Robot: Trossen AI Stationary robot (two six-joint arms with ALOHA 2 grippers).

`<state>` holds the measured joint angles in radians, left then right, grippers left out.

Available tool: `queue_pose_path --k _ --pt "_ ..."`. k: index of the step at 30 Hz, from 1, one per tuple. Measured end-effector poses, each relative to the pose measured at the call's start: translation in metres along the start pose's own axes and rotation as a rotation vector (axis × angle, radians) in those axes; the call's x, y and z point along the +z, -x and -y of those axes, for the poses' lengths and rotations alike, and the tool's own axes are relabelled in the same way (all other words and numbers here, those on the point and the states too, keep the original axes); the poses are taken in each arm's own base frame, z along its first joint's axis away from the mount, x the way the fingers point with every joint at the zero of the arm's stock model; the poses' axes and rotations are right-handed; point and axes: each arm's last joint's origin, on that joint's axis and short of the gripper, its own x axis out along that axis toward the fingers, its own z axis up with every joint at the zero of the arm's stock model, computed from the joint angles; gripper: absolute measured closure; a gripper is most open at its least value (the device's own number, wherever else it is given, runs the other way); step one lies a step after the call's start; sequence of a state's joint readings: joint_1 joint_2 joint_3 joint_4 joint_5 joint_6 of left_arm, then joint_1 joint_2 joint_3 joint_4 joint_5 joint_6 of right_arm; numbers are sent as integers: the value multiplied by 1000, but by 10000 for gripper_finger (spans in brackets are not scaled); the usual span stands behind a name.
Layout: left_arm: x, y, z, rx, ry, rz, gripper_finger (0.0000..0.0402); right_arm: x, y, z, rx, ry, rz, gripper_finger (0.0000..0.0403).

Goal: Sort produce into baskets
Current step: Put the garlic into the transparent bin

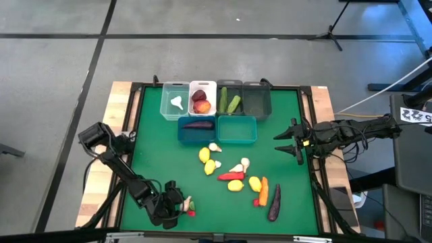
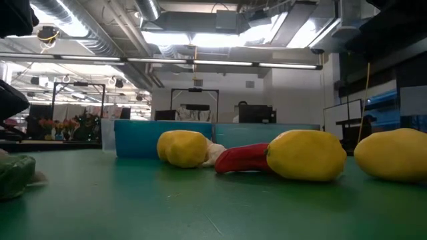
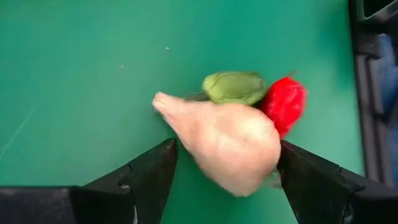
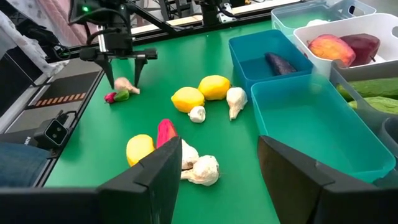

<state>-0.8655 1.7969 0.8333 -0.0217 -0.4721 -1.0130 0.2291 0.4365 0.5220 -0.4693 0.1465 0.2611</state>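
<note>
Two hands, one at work: the left hand [image 3: 224, 171] hangs over a garlic bulb [image 3: 224, 146] at the near left corner of the green surface [image 1: 155, 148], fingers spread wide on either side, holding nothing yet. The pick is not yet made; next it should close, lift and carry to the clear bin [image 1: 174, 101]. The bulb's long axis runs aslant, pointed tip away from the hand. The right hand [image 1: 291, 142] waits open at the right edge.
</note>
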Motion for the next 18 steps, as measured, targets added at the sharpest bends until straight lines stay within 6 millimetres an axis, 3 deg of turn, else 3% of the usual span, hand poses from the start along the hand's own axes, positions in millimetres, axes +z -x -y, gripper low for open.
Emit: queue_pose_path --k 13,18 --pt "0 -1 -1 13 36 0 137 0 0 0 -1 -4 -1 194" --pt "-1 -1 -2 23 46 -3 167 0 0 0 -1 -4 -1 194"
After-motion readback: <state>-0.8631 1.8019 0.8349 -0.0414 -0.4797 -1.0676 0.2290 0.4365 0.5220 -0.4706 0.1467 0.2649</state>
